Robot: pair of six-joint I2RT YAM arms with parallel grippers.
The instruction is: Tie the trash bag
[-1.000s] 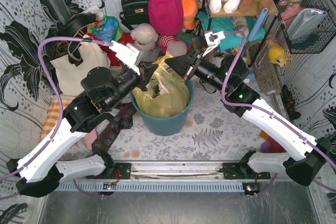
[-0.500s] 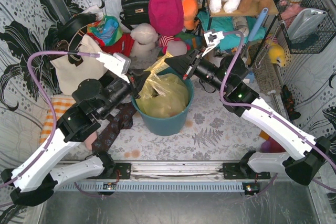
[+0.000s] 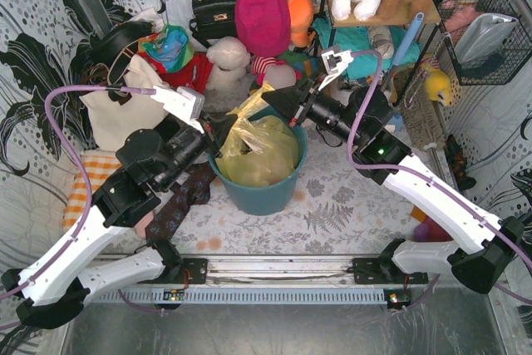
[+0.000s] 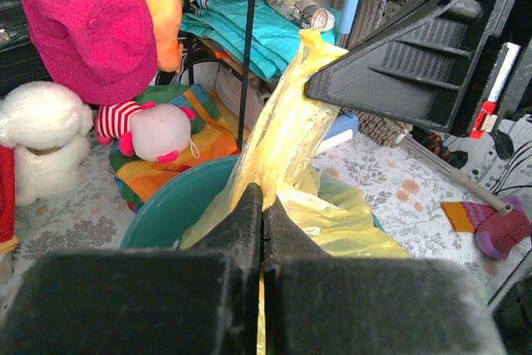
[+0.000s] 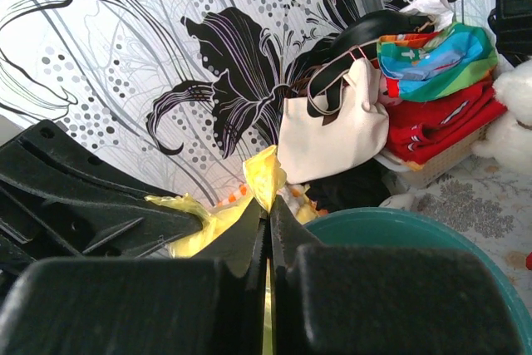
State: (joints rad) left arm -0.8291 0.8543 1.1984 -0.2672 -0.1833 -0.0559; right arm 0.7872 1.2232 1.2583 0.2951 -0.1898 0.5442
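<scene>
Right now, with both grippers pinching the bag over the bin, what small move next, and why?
Probably swing the right gripper over the left gripper to start crossing the flaps. Both are shut on the trash bag, its plastic drawn up above the teal bin, and no knot shows.

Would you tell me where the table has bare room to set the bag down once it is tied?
The clearest patch is the patterned tabletop between the teal bin and the near rail, running right under the right arm. Behind the bin it is crowded with plush toys and a black handbag; left, the tote and dark cloth fill it.
</scene>
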